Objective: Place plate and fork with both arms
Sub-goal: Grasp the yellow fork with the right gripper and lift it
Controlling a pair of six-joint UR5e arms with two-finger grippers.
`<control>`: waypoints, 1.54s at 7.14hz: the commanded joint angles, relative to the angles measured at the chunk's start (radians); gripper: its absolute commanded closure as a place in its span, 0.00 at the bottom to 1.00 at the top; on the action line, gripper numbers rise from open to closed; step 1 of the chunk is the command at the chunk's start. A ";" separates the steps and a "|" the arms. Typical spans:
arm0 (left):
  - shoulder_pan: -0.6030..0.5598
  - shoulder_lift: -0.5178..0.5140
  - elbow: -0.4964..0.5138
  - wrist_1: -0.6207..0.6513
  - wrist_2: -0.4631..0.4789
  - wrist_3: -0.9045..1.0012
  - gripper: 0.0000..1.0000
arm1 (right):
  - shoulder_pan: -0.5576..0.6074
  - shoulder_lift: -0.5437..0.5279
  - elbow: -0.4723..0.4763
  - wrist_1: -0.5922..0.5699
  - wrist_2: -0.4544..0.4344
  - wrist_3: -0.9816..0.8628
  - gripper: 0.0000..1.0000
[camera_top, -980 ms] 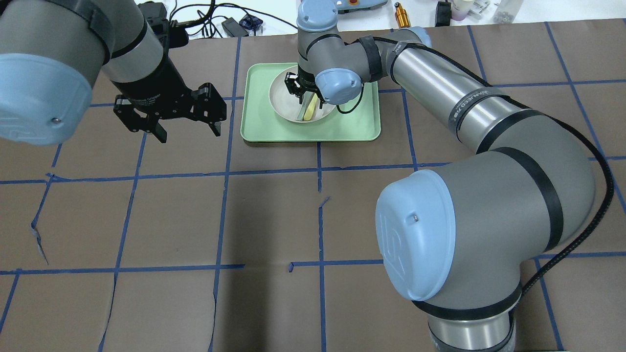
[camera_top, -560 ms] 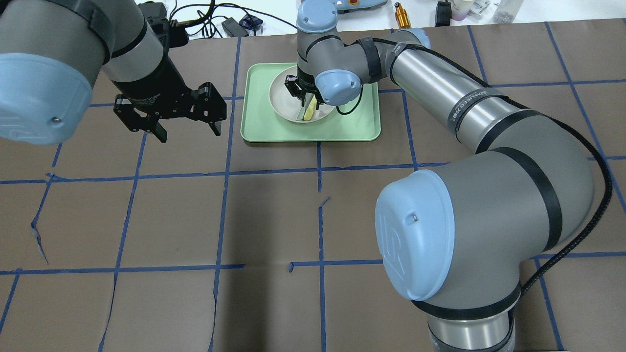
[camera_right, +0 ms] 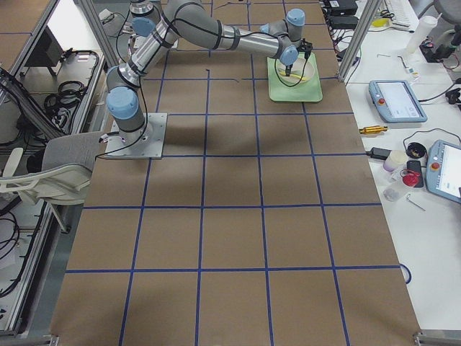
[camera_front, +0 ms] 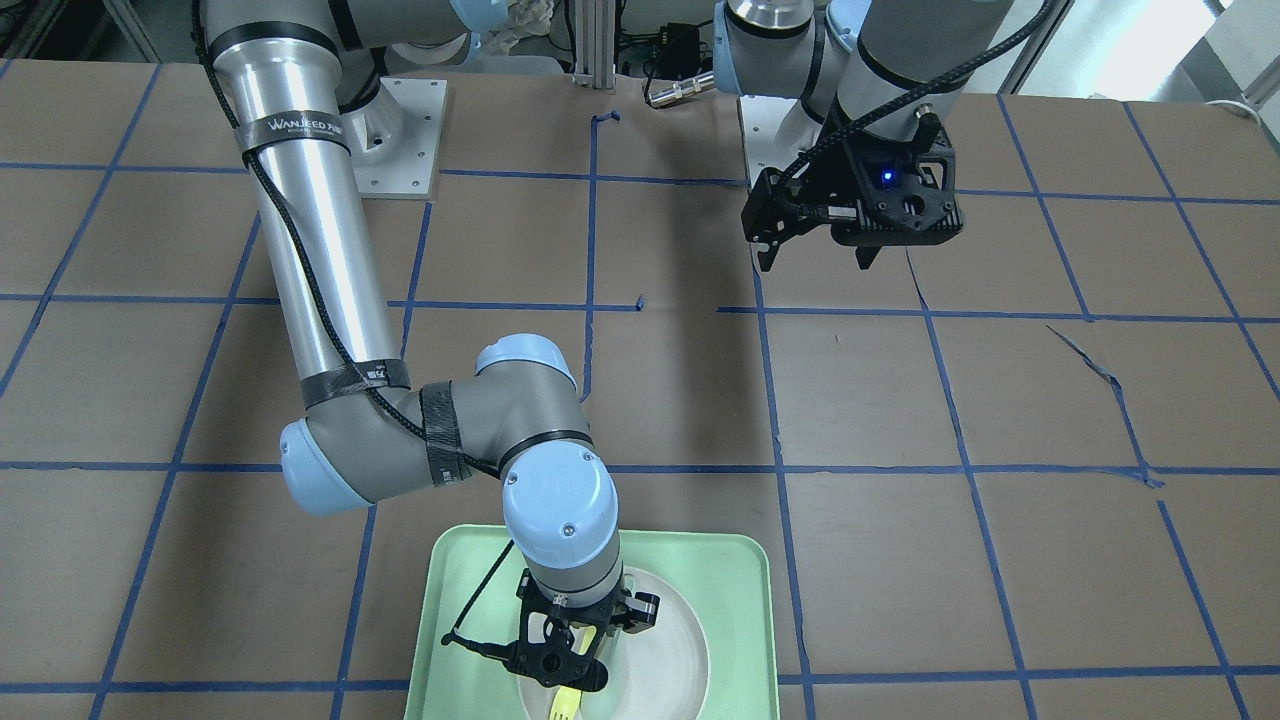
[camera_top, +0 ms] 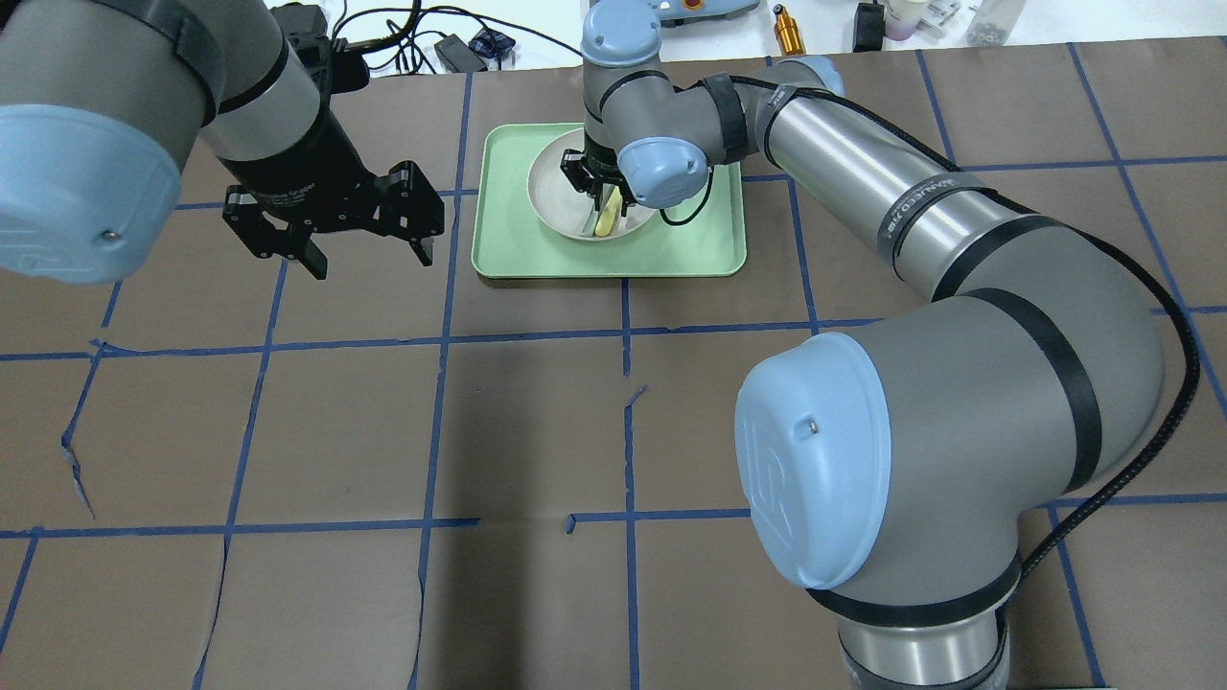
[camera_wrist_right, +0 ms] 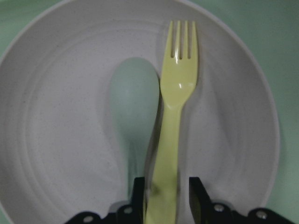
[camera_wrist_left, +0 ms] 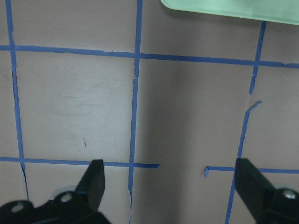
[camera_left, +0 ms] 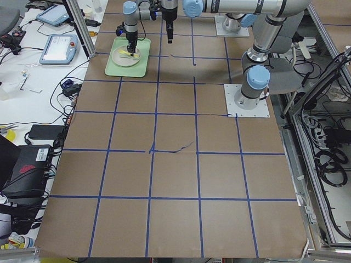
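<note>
The off-white plate (camera_wrist_right: 56,140) sits on the mint-green tray (camera_top: 690,249) at the far middle of the table. The yellow fork (camera_wrist_right: 177,93) lies in the plate next to a pale grey-green spoon (camera_wrist_right: 133,102). My right gripper (camera_wrist_right: 166,191) points down into the plate, with its fingers part open on both sides of the fork's handle. The fork (camera_top: 606,220) and plate (camera_top: 551,187) also show from overhead, and the fork's tines (camera_front: 563,708) stick out below the gripper in the front view. My left gripper (camera_top: 369,261) hangs open and empty above the table, left of the tray.
The tray's near edge (camera_wrist_left: 233,7) shows at the top of the left wrist view. Brown paper with blue tape lines covers the table. Cables, a brass cylinder (camera_top: 788,31) and small items lie beyond the far edge.
Hardly anything. The right gripper stays at the fork's handle in the plate, shifted very slightly. The left arm has not moved.
</note>
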 commanded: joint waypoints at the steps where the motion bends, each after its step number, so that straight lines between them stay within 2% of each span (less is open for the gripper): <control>1: 0.000 0.000 0.000 0.009 0.002 -0.001 0.00 | 0.000 0.007 0.003 -0.002 -0.002 -0.004 0.58; 2: 0.000 0.000 -0.001 0.009 0.000 -0.001 0.00 | 0.000 0.007 0.004 -0.002 -0.004 -0.006 0.69; 3: 0.000 0.000 -0.001 0.011 0.000 -0.002 0.00 | 0.000 0.009 0.006 -0.002 -0.005 -0.006 0.70; 5: 0.000 0.000 -0.001 0.011 0.000 -0.002 0.00 | 0.000 0.003 0.021 -0.003 -0.011 -0.007 0.86; 7: 0.000 0.000 -0.001 0.011 0.000 -0.002 0.00 | -0.002 -0.023 0.023 -0.003 -0.011 -0.062 0.88; 8: 0.000 0.000 -0.001 0.011 0.000 -0.002 0.00 | -0.002 -0.029 0.023 -0.005 -0.013 -0.078 0.94; 9: 0.000 0.000 -0.001 0.011 0.000 -0.001 0.00 | -0.002 -0.052 0.024 -0.003 -0.029 -0.110 0.95; 11: 0.002 -0.002 0.000 0.011 0.000 -0.001 0.00 | -0.043 -0.103 0.070 0.011 -0.042 -0.301 0.95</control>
